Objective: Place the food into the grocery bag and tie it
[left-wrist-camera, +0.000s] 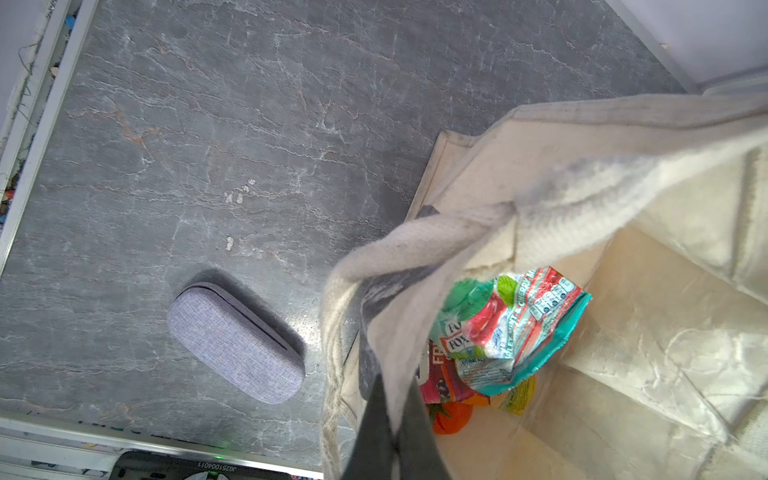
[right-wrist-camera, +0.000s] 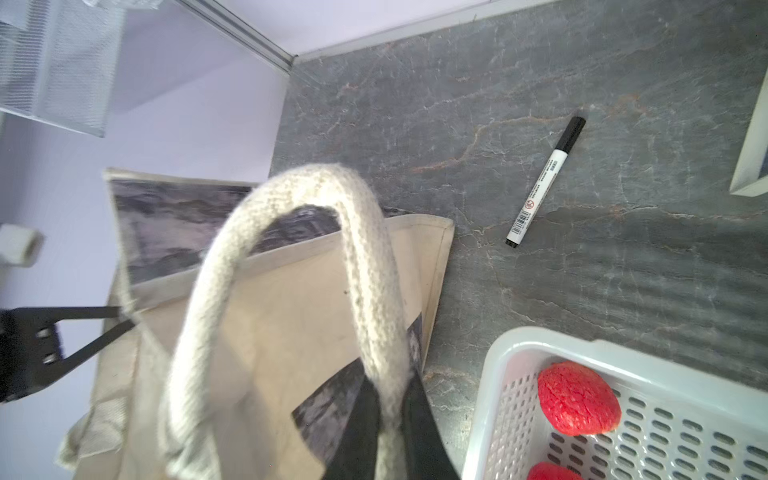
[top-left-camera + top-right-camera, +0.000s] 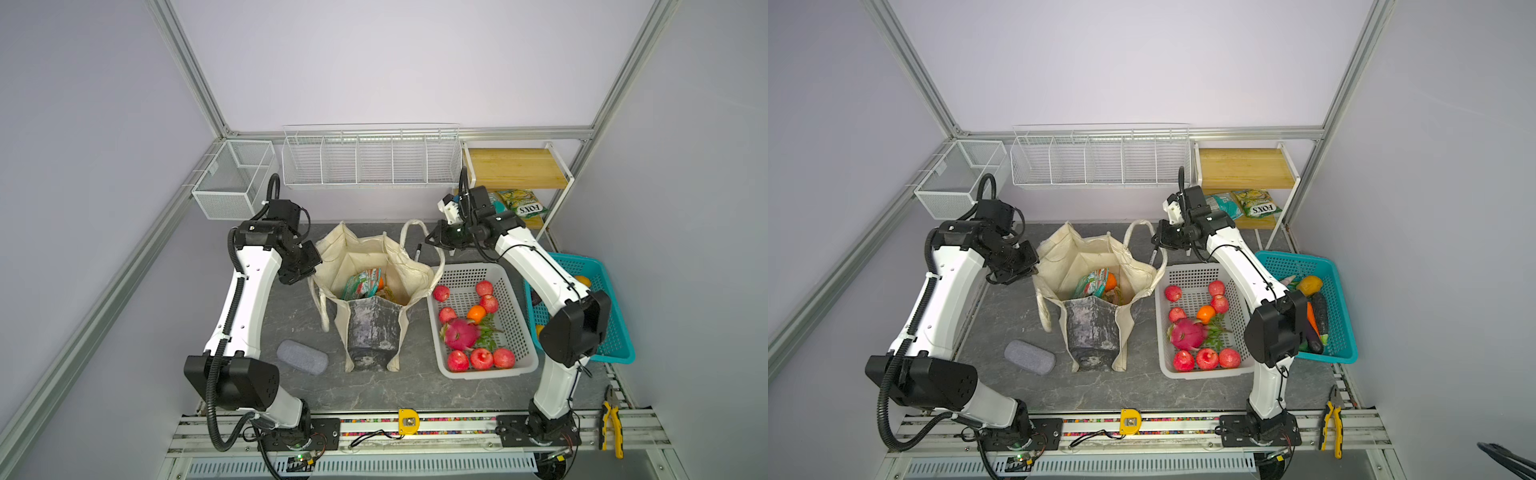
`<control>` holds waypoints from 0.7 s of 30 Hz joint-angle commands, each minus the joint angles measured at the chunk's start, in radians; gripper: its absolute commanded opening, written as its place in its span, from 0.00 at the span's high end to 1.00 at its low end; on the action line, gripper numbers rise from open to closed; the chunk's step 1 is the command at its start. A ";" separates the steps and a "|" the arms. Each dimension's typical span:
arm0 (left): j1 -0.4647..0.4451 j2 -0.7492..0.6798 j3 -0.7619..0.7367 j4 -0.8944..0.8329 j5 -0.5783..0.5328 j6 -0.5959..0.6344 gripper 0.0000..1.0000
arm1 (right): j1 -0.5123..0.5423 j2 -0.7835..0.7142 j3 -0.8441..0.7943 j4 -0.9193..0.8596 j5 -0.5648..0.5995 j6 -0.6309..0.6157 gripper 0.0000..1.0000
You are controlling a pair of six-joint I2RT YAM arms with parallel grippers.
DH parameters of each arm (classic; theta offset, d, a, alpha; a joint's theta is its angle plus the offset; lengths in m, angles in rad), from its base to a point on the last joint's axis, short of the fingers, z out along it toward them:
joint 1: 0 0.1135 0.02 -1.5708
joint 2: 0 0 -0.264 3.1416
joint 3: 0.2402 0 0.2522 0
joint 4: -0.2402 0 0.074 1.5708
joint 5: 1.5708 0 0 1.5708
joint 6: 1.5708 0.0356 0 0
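The left gripper (image 1: 395, 399) is clamped tight on the rim of the large cream canvas tote bag (image 3: 415, 278) (dark grey marbled panel on its side), with cloth pinched between its black fingers (image 1: 374, 436). Below it, inside the bag's open mouth, lie a crinkly teal snack packet (image 1: 519, 332) and a round orange (image 1: 451, 417). The right gripper (image 2: 390, 399) is closed on the bag's thick woven cream handle loop (image 2: 291, 199), which arches up ahead of it. Just beside that gripper sits a white perforated plastic basket (image 2: 540, 345) holding round red fruit (image 2: 575, 399). Beyond it, a black-capped white marker pen (image 2: 544, 183) lies on the grey marbled tabletop (image 2: 457, 104).
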 commanded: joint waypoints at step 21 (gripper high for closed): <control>-0.027 -0.154 0.089 0.011 -0.097 -0.116 0.43 | -0.004 -0.310 -0.177 0.139 -0.051 0.166 0.93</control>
